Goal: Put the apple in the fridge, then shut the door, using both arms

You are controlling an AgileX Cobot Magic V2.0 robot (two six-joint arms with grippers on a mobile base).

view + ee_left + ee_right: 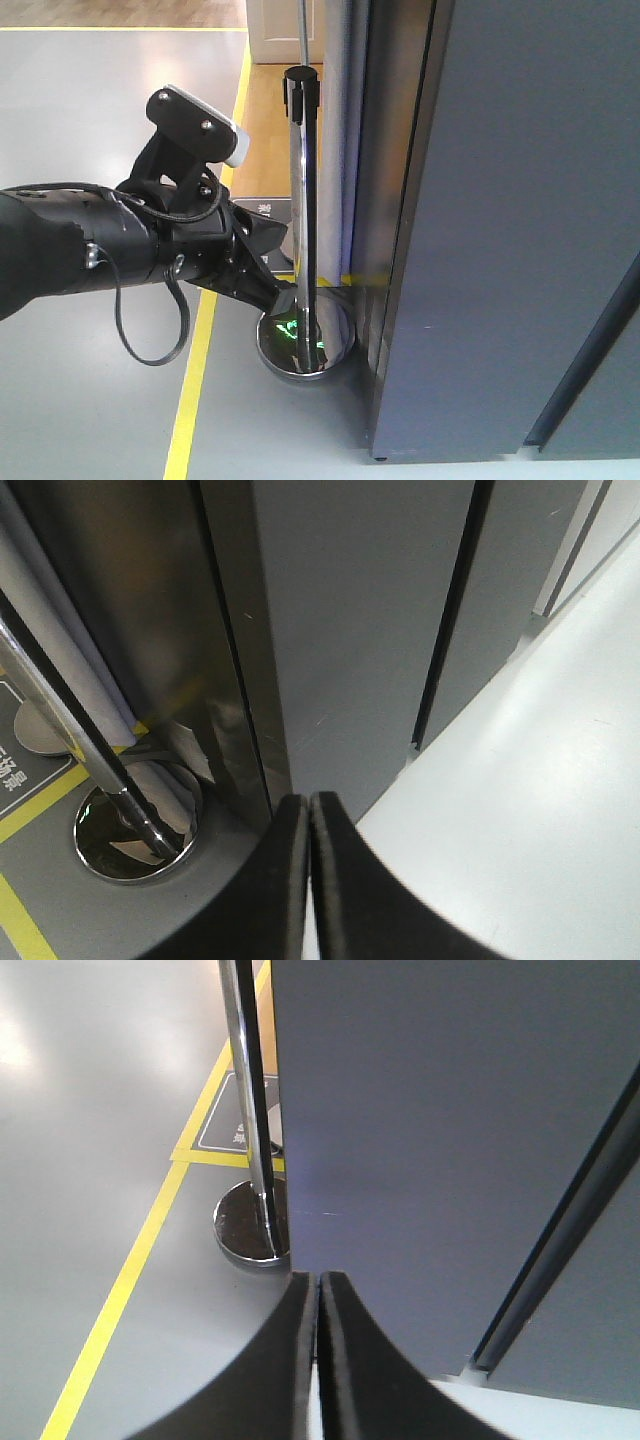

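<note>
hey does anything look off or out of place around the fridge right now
Nothing looks spilled, damaged or askew. The fridge shows only dark-grey outer panels, its inside out of sight, and no apple is in view. A chrome stanchion post stands upright on its round base right beside it. Both the left gripper and right gripper are shut and empty.

The fridge (500, 250) runs past the top and right edges of the front view, its inside hidden. The left arm (90, 250) is cut off at the left edge. The chrome post (305, 200) appears just right of that arm's fingertips.
</note>
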